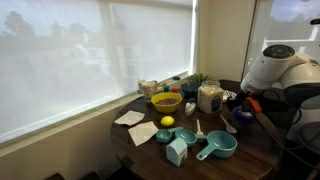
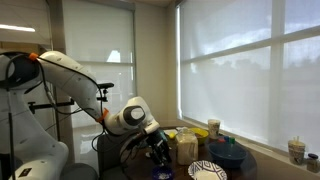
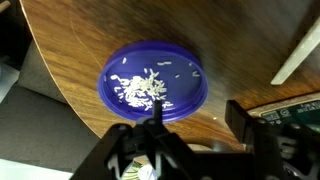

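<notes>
In the wrist view a round blue lid or dish with white rice-like bits on it lies on the dark wooden table. My gripper hovers just above the table beside the dish's near edge. Its two black fingers are spread apart with nothing between them. In both exterior views the gripper hangs low over the table's edge, close to the crowded objects.
A yellow bowl, a lemon, teal measuring cups, white napkins and a jar stand on the round table. A white strip lies to the dish's right. Window blinds are behind.
</notes>
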Controlling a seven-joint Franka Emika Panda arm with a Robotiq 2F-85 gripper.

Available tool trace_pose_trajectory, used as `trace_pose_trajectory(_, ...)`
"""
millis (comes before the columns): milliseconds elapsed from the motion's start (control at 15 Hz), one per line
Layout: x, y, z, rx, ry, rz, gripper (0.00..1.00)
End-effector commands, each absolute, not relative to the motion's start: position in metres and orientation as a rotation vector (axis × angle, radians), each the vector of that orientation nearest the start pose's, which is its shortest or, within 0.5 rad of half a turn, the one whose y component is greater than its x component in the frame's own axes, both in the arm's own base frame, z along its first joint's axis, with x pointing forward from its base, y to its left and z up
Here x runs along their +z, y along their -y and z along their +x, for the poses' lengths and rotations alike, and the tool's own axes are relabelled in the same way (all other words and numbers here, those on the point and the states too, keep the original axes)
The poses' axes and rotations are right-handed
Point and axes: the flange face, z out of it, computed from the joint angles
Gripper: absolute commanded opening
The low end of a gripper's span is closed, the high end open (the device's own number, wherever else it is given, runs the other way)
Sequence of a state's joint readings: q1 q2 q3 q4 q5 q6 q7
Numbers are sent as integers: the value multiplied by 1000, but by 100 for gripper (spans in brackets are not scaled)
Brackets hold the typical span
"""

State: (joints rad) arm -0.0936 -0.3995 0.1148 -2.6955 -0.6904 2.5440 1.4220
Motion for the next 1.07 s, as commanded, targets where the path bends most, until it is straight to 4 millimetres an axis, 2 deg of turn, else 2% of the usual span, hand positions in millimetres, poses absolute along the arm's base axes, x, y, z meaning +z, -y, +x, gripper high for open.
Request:
trace_pose_trajectory(0, 371, -18, 406, -823, -1386, -2921, 46)
trace_pose_trajectory(333, 364, -21, 408, -801, -1372, -2930, 56)
trace_pose_trajectory(467, 361, -22, 408, -790, -1367, -2935, 54)
trace_pose_trajectory(533, 360, -22, 408, -787, -1365, -2938, 30)
trace_pose_trajectory(667, 359, -23, 409, -787, -1362, -2937, 25)
trace_pose_trajectory(867, 362, -23, 409, -798, -1358, -2928, 4)
trace_pose_trajectory(1000, 362, -23, 409, -801, -1355, -2923, 0)
